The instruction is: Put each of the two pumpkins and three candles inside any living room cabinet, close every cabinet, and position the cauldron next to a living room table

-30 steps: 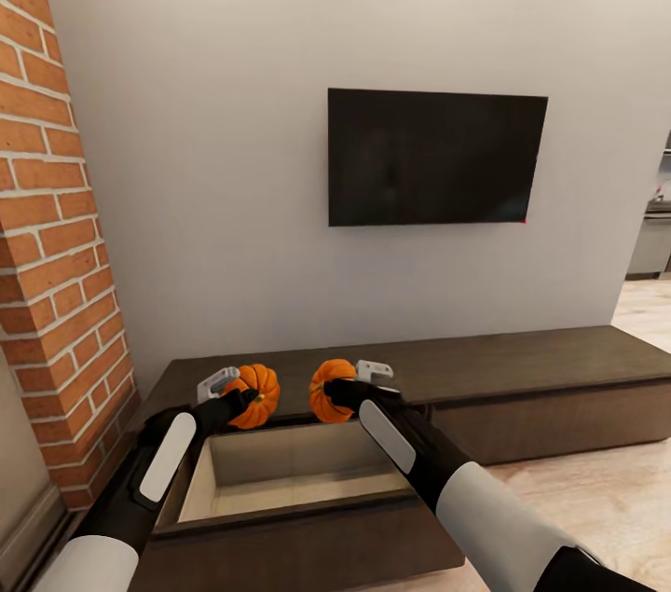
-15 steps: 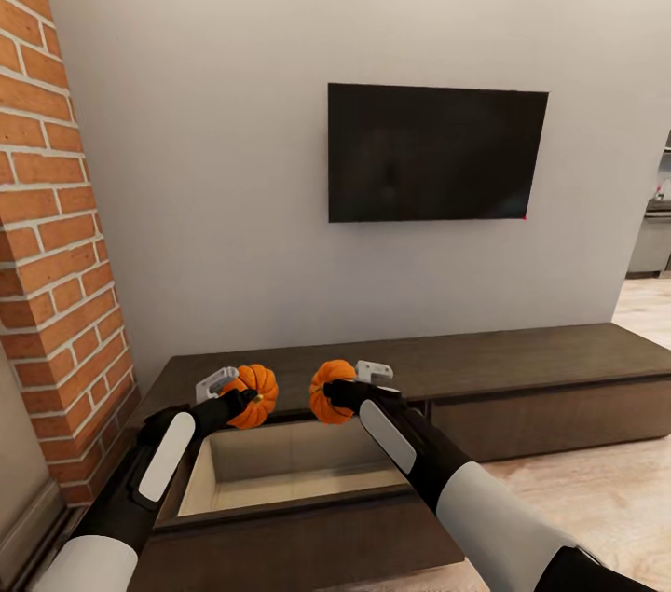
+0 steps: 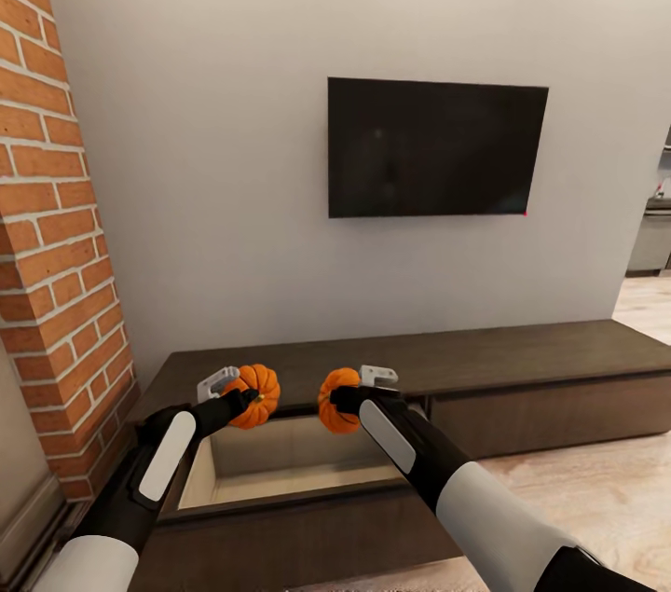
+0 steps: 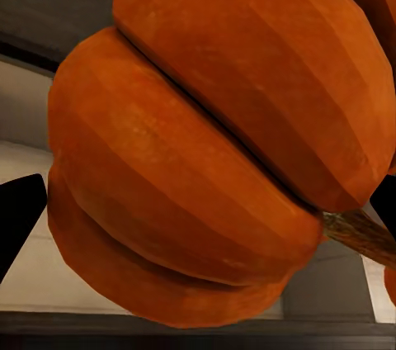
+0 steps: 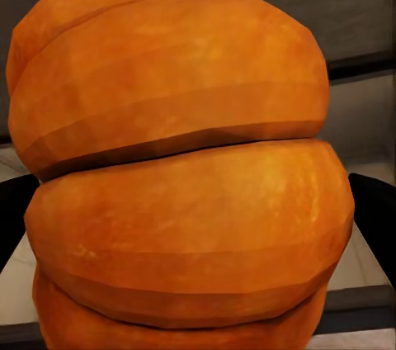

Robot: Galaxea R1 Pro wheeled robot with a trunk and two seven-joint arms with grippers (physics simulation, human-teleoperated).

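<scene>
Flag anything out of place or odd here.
Nothing is damaged or spilled. One cabinet drawer stands open, and both pumpkins, left and right, are held over it rather than inside.

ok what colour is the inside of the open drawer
Pale, light wood inside the open drawer, against the dark brown cabinet; the head view shows it best.

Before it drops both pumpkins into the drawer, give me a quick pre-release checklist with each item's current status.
1. Left gripper holds the left pumpkin: ok.
2. Right gripper holds the right pumpkin: ok.
3. Drawer of the cabinet pulled open: ok.
4. Pumpkins above the drawer opening, near its back edge: ok.
5. Pumpkins apart, not touching: ok.
6. Drawer's whole floor free of other items: cannot tell, the arms hide part.
</scene>
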